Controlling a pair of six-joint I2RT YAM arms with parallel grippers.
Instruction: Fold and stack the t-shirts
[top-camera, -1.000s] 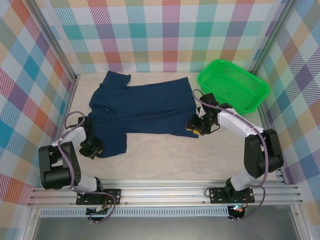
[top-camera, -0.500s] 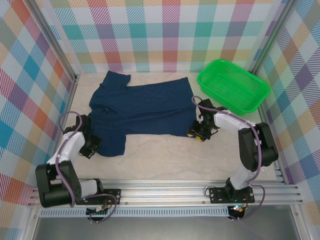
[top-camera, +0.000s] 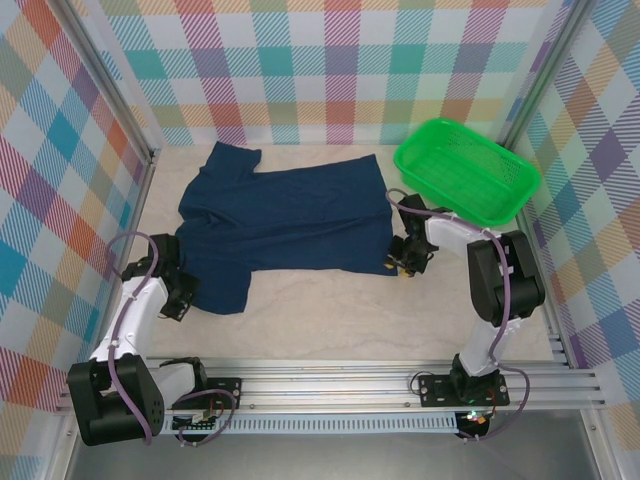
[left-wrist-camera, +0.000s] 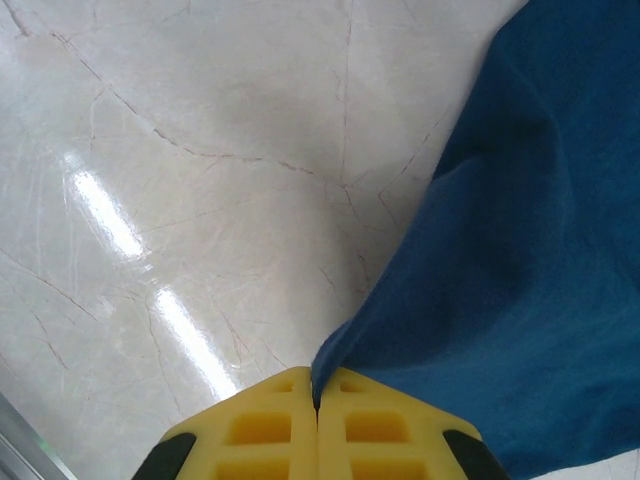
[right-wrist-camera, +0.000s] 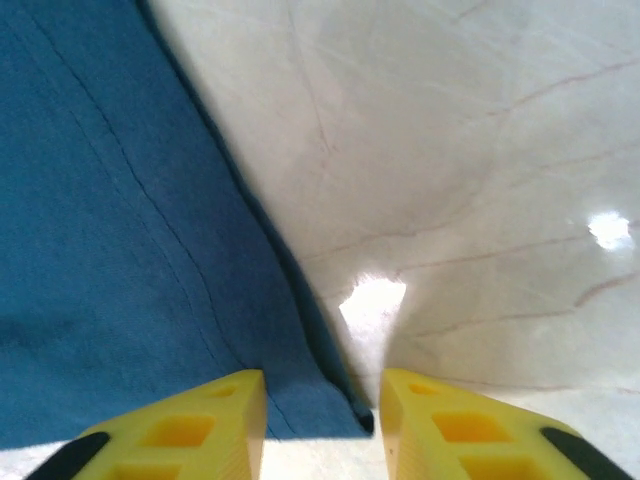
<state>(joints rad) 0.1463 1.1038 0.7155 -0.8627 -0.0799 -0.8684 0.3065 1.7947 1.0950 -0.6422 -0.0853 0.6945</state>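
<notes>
Navy t-shirt (top-camera: 285, 220): soft, light, limp (sure to sag between holds). Lies spread flat on table (top-camera: 320, 315). Best taken at edge corners. Pinched at near-left edge by left gripper (left-wrist-camera: 317, 388), fingers pressed together; straddled at near-right corner by right gripper (right-wrist-camera: 322, 392), jaws apart.

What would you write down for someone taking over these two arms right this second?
Left gripper: shut, pinching the near left edge of the t-shirt.
Right gripper: open, one finger on each side of the shirt's near right corner, not gripping yet.
T-shirt: spread out on the table, unfolded. The green basket sits at the back right.
Done: one edge is gripped; no fold shows.
Left: close the right gripper on its corner, then fold the shirt and stack it.
</notes>
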